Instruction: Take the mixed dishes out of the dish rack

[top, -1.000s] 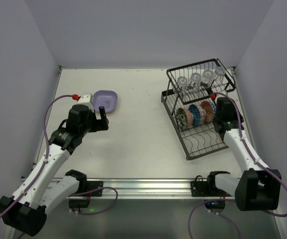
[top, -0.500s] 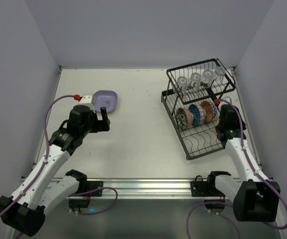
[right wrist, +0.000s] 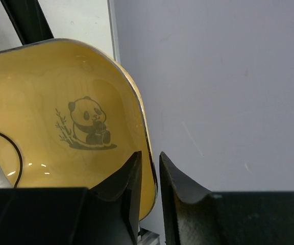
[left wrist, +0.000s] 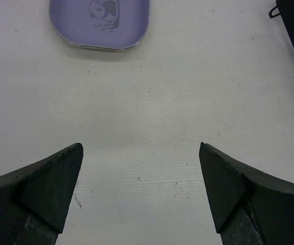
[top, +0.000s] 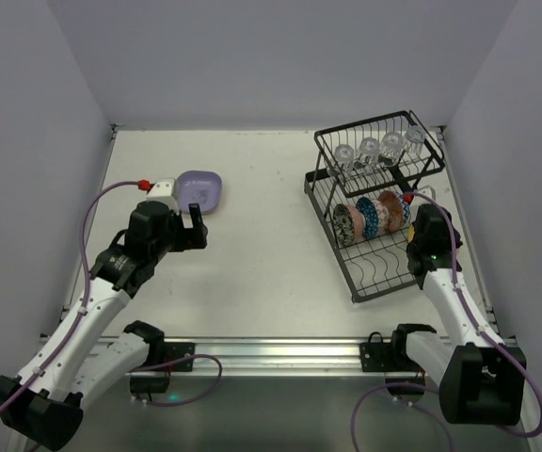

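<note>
My right jaws straddle the yellow plate's (right wrist: 45,92) rim at the dish rack's (top: 376,275) right end, narrowed, though I cannot tell if they pinch. Glossy, stiff, light, breakable — I'd bite deep on the rim. My left jaws gape, empty.

A plate (top: 202,191) is laid left on the table (top: 252,259), well apart from the dish rack (top: 384,275) at right, where glasses (top: 369,149) are kept above, bowls (top: 367,217) and an upright plate (right wrist: 50,102) below.
</note>
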Tool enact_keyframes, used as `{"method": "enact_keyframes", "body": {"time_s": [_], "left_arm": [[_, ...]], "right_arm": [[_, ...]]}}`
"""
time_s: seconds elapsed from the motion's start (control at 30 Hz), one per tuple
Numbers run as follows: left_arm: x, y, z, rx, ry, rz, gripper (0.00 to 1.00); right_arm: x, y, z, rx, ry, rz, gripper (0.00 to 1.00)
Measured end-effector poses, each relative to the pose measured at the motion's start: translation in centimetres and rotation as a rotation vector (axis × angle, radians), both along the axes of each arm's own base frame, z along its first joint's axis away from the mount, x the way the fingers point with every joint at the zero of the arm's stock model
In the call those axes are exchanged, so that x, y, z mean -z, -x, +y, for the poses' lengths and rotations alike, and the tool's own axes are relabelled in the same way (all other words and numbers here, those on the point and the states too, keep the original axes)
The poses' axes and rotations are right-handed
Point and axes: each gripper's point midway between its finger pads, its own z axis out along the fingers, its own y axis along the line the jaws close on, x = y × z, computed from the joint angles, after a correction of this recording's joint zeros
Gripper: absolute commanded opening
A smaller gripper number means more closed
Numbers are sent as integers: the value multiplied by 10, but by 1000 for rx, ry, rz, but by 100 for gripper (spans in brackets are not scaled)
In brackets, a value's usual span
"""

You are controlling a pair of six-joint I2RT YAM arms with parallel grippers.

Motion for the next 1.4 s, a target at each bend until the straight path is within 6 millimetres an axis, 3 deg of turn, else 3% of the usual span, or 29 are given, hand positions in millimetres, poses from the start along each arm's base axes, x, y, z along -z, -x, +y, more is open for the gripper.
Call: {"method": "enact_keyframes", "body": {"time_s": [0.03, 0.07, 0.2, 0.3, 0.47, 0.93, 1.2, 1.4], "left_arm": [[0, 0, 0, 0, 0, -2, 100], [-1, 0, 0, 2, 0, -3, 100], [-1, 1, -1, 3, -1, -5, 100], [-2, 1, 0, -1, -3, -11, 100], [-4, 1, 1, -4, -6, -18, 100], [-5, 2, 0, -5, -9, -23, 100], [-4, 2, 1, -7, -12, -21, 100], [-10, 4, 2, -7, -2, -41, 100]], "right_arm": [[0, -1, 0, -2, 7, -9, 21], [0, -1, -1, -7, 16, -14, 14], [-2, 0, -3, -18, 53, -30, 11], [-2, 1, -3, -32, 73, -23, 0], [-3, 1, -4, -43, 96, -18, 0], [-33, 7, -9, -23, 167, -128, 0], [-72, 22, -1, 34, -5, -230, 0], [-111, 50, 16, 91, -224, -309, 0]]}}
